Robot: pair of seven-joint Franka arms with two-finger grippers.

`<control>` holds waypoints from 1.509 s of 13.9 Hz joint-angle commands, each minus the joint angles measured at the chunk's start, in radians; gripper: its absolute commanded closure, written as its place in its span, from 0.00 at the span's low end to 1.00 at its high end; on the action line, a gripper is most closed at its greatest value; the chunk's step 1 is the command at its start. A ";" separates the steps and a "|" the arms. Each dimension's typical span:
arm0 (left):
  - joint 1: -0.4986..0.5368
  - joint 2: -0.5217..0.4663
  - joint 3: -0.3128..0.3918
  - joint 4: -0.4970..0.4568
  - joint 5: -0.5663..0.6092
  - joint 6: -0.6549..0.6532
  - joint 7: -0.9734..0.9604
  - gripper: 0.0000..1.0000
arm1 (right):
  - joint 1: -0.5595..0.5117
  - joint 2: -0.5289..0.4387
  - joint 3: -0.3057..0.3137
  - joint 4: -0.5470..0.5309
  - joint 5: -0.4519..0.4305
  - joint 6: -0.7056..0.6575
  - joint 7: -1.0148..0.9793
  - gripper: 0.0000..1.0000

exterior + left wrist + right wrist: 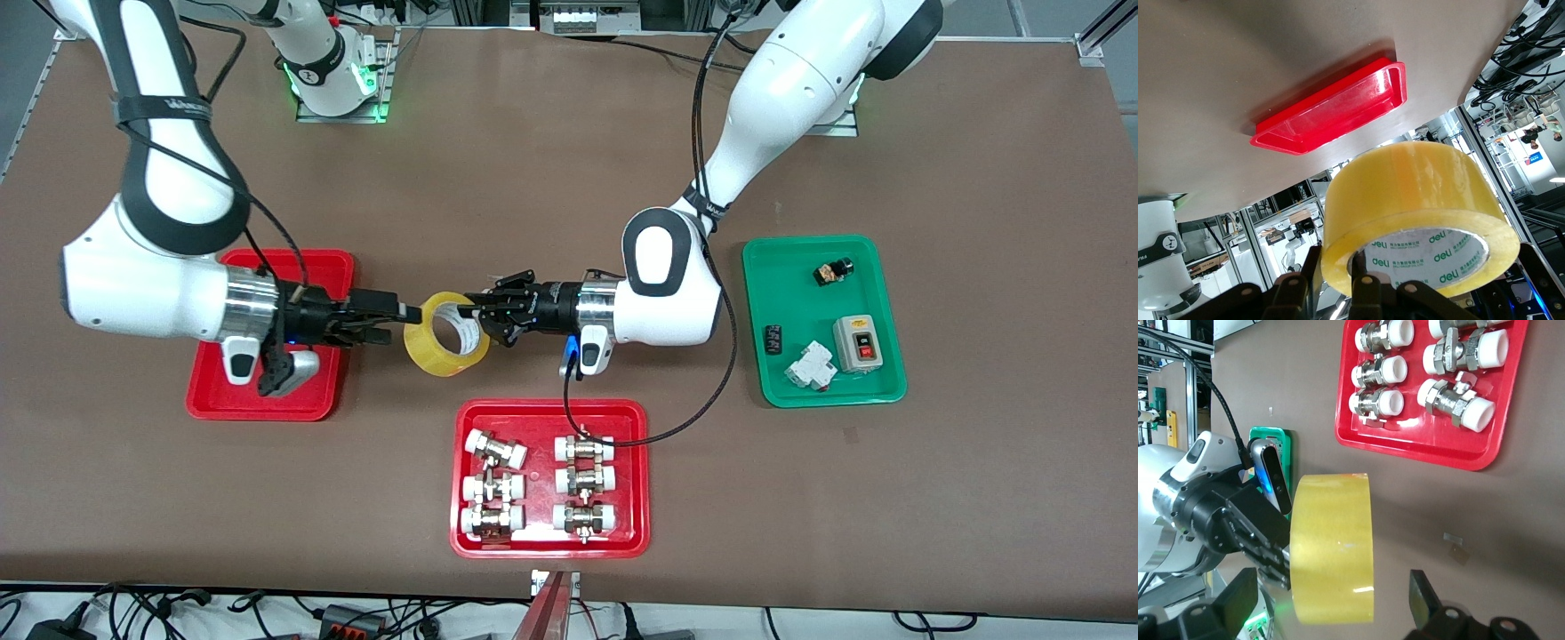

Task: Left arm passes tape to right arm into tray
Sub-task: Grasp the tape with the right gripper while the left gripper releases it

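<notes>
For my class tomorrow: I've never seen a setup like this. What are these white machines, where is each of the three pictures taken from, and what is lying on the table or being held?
These are two robot arms at a brown table. The big picture looks down from a high camera facing them; the other two come from cameras on each arm's wrist.

The left gripper is shut on a roll of yellow tape, holding it in the air by its wall. The right gripper is open, with its fingers around the roll's other edge, ready to take it.

On the table lie three trays. A plain red tray sits under the right arm. A second red tray, nearest the front camera, holds metal pipe fittings. A green tray, toward the left arm's end, holds small electrical parts.
</notes>
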 commanded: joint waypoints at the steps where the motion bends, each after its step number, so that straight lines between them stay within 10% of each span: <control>1: -0.005 0.015 0.000 0.038 -0.030 -0.001 0.030 1.00 | 0.022 0.022 -0.002 0.013 0.019 0.042 -0.013 0.00; 2: -0.004 0.015 0.000 0.036 -0.030 -0.001 0.030 1.00 | 0.026 0.027 -0.002 0.013 0.017 0.051 -0.015 0.00; 8: -0.004 0.015 0.000 0.034 -0.029 -0.001 0.021 0.93 | 0.037 0.027 -0.002 0.018 0.002 0.068 -0.015 0.95; 11: 0.008 0.003 0.017 0.033 -0.050 0.002 -0.111 0.17 | 0.035 0.027 -0.004 0.019 0.003 0.068 -0.015 1.00; 13: 0.011 -0.008 0.055 0.034 -0.001 0.000 -0.145 0.00 | 0.035 0.027 -0.004 0.022 0.003 0.068 -0.004 1.00; 21: 0.292 -0.087 0.041 0.051 0.510 -0.359 -0.142 0.00 | -0.137 0.064 -0.012 0.013 -0.024 -0.079 -0.095 1.00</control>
